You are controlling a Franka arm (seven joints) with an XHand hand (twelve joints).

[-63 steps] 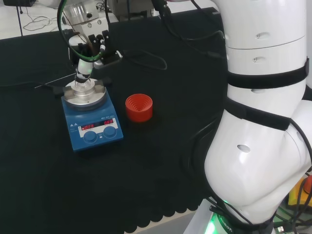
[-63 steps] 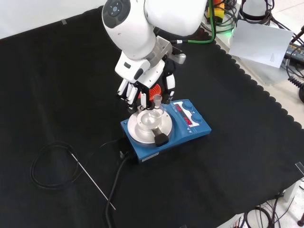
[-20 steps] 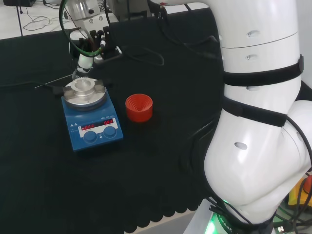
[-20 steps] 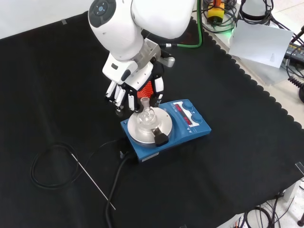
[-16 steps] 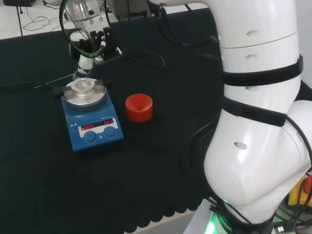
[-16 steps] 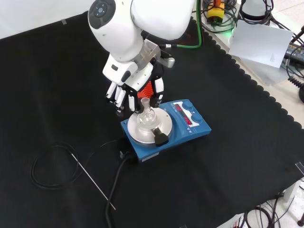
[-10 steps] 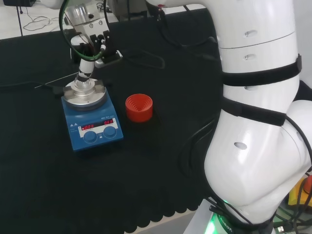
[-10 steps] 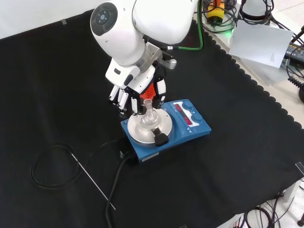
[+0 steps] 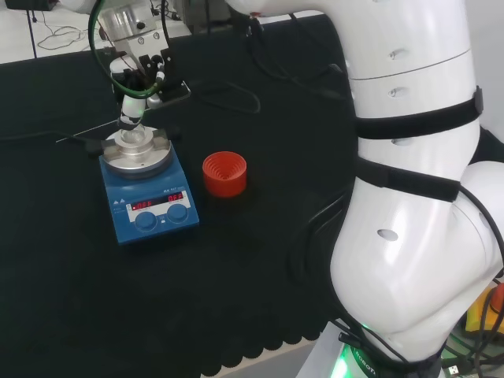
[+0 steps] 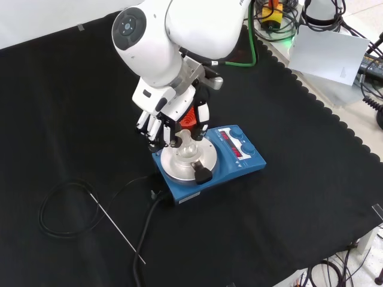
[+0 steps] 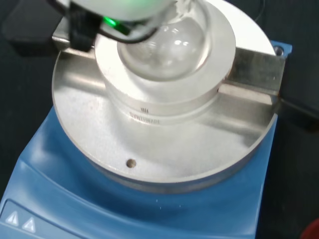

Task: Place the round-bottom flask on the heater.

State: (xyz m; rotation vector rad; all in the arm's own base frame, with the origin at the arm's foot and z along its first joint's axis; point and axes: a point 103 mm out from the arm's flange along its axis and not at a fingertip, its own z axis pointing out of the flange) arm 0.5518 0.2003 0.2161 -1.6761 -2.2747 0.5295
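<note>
The round-bottom flask (image 10: 187,143) is clear glass and stands with its bulb (image 11: 167,47) in the well of the heater's round metal block (image 11: 164,149). The heater (image 10: 233,156) is a blue box with a red display (image 9: 157,205). My hand (image 10: 170,122) hangs over the block from the far side, fingers curled on either side of the flask's neck (image 9: 131,118). In the head view the hand (image 9: 146,67) sits just above the neck. The hand hides the top of the neck in the front view.
A red ribbed stand (image 9: 224,173) sits on the cloth right of the heater in the head view, and behind the hand (image 10: 189,117) in the front view. The heater's black cable (image 10: 146,230), a thin rod (image 10: 116,227) and a cable loop (image 10: 60,209) lie near the front.
Over the last second the hand and the flask's neck have shifted slightly left and lower in the front view. The bulb has stayed on the heater's block and the neck now stands more upright.
</note>
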